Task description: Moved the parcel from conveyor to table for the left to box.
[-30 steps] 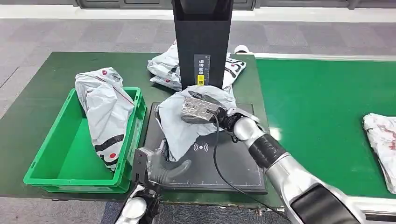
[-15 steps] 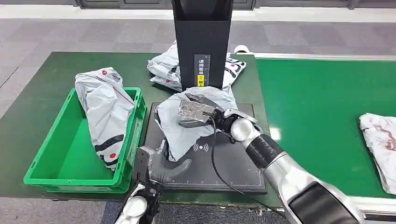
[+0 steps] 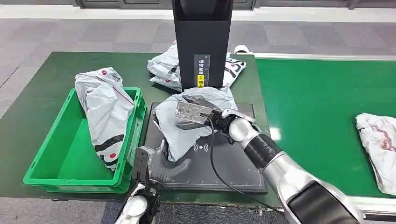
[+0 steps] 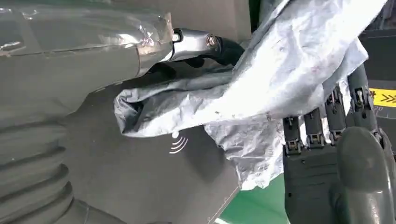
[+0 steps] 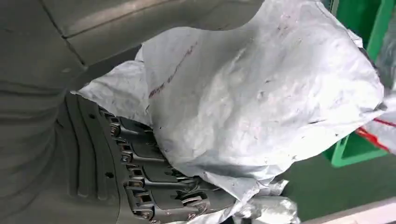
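Right now the right hand (image 3: 198,113) grips the grey parcel (image 3: 187,123) over the black scanner pad (image 3: 233,163), fingers curled under and around the bag's upper fold. In the right wrist view the dark fingers (image 5: 154,186) lie pressed against the crumpled underside of the parcel (image 5: 261,107), so the hold is firm. The right arm (image 3: 275,168) reaches in from the lower right, silver forearm angled up and to the left, wrist bent toward the pad's middle. A black cable (image 3: 212,154) loops from the wrist down across the pad.

Parcel: partly lifted, its upper end in the hand, its lower end draped down onto the pad near the wireless mark (image 3: 201,148).

The left hand (image 3: 161,165) sits at the near left corner of the pad, thumb stretched out along the pad's surface, touching the parcel's lower edge. In the left wrist view the bag's near end is between its thumb and fingers.

Outward: a green bin (image 3: 51,154) stands just left of the pad on the dark green table (image 3: 42,79), with a white-and-grey bag (image 3: 105,107) leaning inside it, top sticking above the rim. A black post (image 3: 202,37) rises behind the pad; another bag (image 3: 166,67) lies behind it. On the right, the green conveyor (image 3: 317,102) carries one more bag (image 3: 378,144) at the frame's edge.
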{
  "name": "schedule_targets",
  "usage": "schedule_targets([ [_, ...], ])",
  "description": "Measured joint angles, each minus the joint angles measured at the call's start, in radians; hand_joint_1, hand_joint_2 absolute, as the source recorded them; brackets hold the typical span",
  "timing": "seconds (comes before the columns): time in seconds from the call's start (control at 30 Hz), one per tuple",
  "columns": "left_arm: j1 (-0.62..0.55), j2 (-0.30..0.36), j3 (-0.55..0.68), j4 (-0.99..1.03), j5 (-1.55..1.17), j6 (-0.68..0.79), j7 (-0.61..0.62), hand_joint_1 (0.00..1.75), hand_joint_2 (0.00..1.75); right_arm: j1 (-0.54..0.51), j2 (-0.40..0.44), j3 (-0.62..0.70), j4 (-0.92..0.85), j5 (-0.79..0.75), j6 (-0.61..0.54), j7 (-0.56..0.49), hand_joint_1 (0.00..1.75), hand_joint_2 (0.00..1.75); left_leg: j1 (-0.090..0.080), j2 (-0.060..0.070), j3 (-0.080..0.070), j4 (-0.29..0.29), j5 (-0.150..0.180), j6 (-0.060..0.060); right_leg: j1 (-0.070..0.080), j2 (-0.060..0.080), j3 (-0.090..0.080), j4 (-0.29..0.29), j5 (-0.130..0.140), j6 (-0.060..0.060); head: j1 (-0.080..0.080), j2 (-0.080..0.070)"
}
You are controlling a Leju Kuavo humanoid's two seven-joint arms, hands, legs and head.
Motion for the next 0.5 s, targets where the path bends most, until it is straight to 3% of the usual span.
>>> schedule_targets([
  [0.13, 0.000, 0.000, 0.000, 0.000, 0.000, 0.006, -0.002, 0.00, 1.75, -0.001, -0.002, 0.018, -0.017, 0.001, -0.013, -0.002, 0.00, 1.75, 0.000, 0.000, 0.000, 0.000, 0.000, 0.000, 0.000, 0.000, 0.000, 0.000, 0.000, 0.000, 0.000, 0.000],
  [0.23, 0.007, 0.000, 0.010, -0.004, -0.003, 0.032, -0.011, 0.00, 1.75, 0.031, -0.023, 0.019, -0.091, -0.024, -0.117, -0.076, 0.00, 1.75, 0.000, 0.000, 0.000, 0.000, 0.000, 0.000, 0.000, 0.000, -0.001, 0.000, 0.000, 0.000, 0.000, 0.000],
  [0.37, 0.046, 0.004, 0.042, -0.030, -0.010, 0.049, -0.021, 0.00, 1.75, 0.170, -0.101, -0.047, -0.396, -0.016, -0.232, -0.048, 0.00, 1.75, 0.000, -0.001, 0.000, 0.000, -0.001, 0.000, 0.000, -0.001, 0.000, 0.000, -0.001, 0.000, 0.001, 0.000],
  [0.5, 0.066, 0.002, 0.069, -0.050, -0.038, 0.055, -0.019, 0.00, 1.75, 0.346, -0.116, -0.168, -0.657, 0.018, -0.315, -0.031, 0.00, 1.75, 0.000, -0.002, 0.002, 0.001, -0.004, 0.001, 0.001, -0.003, 0.000, -0.002, -0.004, -0.001, 0.001, 0.000],
])
